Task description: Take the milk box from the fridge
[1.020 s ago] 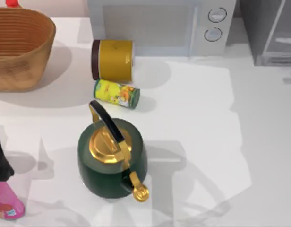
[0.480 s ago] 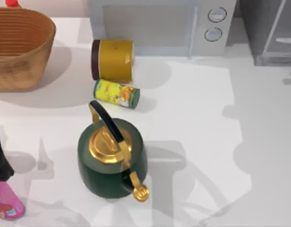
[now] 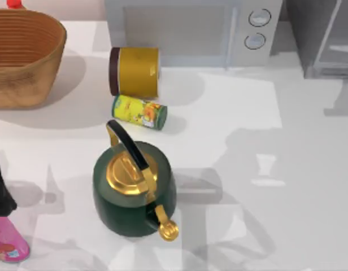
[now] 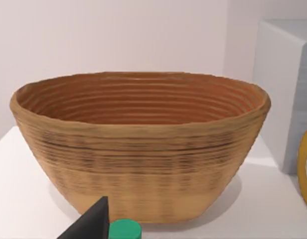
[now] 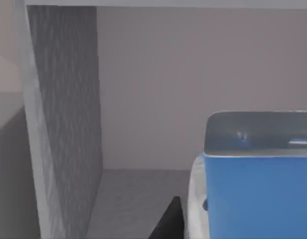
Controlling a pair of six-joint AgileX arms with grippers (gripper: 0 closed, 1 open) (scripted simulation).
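Observation:
The milk box (image 5: 258, 194), blue-fronted with a white side, stands very close in the right wrist view, inside the fridge (image 5: 69, 124) on its grey floor. A dark part of my right gripper (image 5: 169, 223) sits right beside the carton's white side. In the top view the fridge (image 3: 323, 39) stands at the table's back right corner, its pale-framed door panel partly in view. My left gripper (image 4: 88, 225) is parked at the table's left side, facing a woven basket.
The woven basket (image 3: 24, 56) stands at the back left and a white microwave (image 3: 191, 31) at the back centre. In front of them lie a yellow jar (image 3: 137, 70) and a yellow-green can (image 3: 139, 112). A green kettle (image 3: 134, 189) stands mid-table and a pink bottle (image 3: 7, 245) at the front left.
The arm shadows on the right half of the table have shifted and changed shape. The basket, jar, can, kettle and bottle stay where they were.

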